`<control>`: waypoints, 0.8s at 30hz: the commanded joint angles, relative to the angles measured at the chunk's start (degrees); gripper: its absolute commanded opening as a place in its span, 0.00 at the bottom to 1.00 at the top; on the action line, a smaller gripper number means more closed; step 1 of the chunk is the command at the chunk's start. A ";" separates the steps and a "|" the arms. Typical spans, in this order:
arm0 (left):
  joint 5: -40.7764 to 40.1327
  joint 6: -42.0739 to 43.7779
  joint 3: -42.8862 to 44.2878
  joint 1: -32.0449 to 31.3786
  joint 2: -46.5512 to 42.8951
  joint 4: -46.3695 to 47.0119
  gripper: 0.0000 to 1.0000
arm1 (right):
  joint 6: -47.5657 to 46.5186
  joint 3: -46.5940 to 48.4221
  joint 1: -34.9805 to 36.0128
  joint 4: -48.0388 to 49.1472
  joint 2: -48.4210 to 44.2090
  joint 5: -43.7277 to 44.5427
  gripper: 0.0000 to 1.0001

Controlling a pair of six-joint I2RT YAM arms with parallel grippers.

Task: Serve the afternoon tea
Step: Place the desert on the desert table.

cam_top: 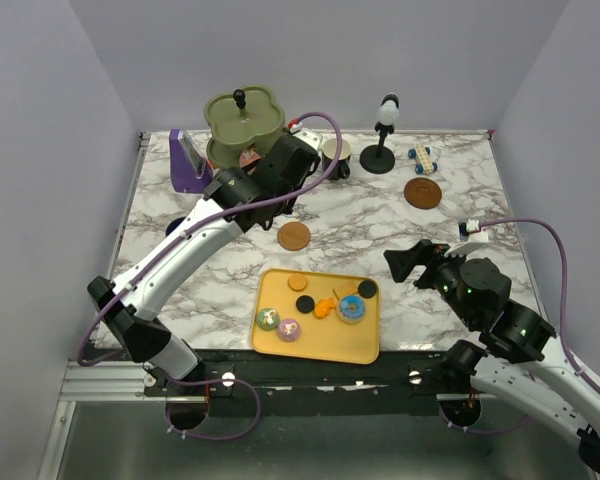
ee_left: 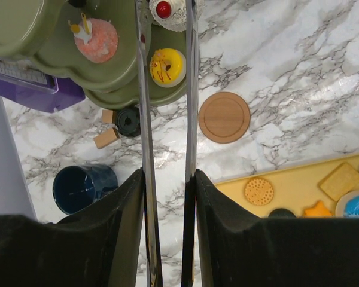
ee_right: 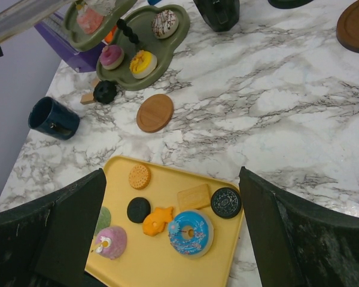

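A marble table (cam_top: 380, 225) holds the olive-green three-tier stand (cam_top: 220, 120) at its far left corner, with a yellow doughnut (ee_left: 167, 66) and a pink cupcake (ee_left: 96, 39) on its tiers. The left gripper (ee_left: 166, 5) reaches over the stand, thin fingers a narrow gap apart. A cherry-topped white cupcake (ee_left: 163, 15) shows between them, but whether it is gripped cannot be told. The right gripper (ee_right: 172, 173) hangs spread wide and empty, right of the yellow tray (cam_top: 280, 345) at the near edge. A dark-blue mug (ee_right: 52, 118) stands upright near the left edge.

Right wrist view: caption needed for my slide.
Open right gripper facing yellow tray of toy treats; green stand partly filled.
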 commanded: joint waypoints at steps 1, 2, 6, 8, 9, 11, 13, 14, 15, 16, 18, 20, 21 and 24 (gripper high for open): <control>2.06 3.19 5.40 2.56 4.06 2.42 0.37 | 0.15 -0.68 0.24 0.33 -0.47 0.46 1.00; 2.10 3.59 6.12 3.03 4.89 2.51 0.37 | 0.14 -0.75 0.24 0.38 -0.50 0.37 1.00; 0.89 5.17 8.83 4.39 8.50 2.50 0.37 | 0.08 -0.62 0.24 0.37 -0.57 0.28 1.00; 0.17 5.80 9.69 5.09 9.72 2.68 0.36 | 0.10 -0.71 0.24 0.36 -0.55 0.25 1.00; 0.13 6.08 9.98 5.58 10.29 3.05 0.37 | 0.06 -0.68 0.24 0.32 -0.55 0.26 1.00; 0.54 6.30 10.74 6.46 11.23 3.43 0.36 | 0.10 -0.66 0.24 0.31 -0.39 0.26 1.00; 0.83 6.53 11.57 7.17 12.23 3.44 0.36 | 0.06 -0.69 0.24 0.36 -0.33 0.35 1.00; 0.72 6.64 12.02 7.43 12.67 3.44 0.36 | 0.12 -0.67 0.24 0.35 -0.36 0.33 1.00; 0.51 6.81 12.32 7.54 13.05 3.50 0.36 | 0.14 -0.68 0.24 0.36 -0.31 0.37 1.00; 0.32 7.15 12.67 7.74 13.45 3.56 0.36 | 0.14 -0.74 0.24 0.36 -0.30 0.40 1.00; -0.36 7.69 13.20 7.94 14.08 4.01 0.36 | 0.10 -0.71 0.24 0.38 -0.27 0.40 1.00; -0.75 8.09 14.04 8.23 14.75 3.98 0.36 | 0.07 -0.72 0.19 0.40 -0.03 0.40 1.00; -0.74 8.09 14.48 8.45 15.16 3.81 0.36 | 0.08 -0.66 0.24 0.35 0.04 0.39 1.00; -0.65 7.85 14.99 9.06 15.89 3.84 0.36 | 0.06 -0.66 0.24 0.36 0.22 0.40 1.00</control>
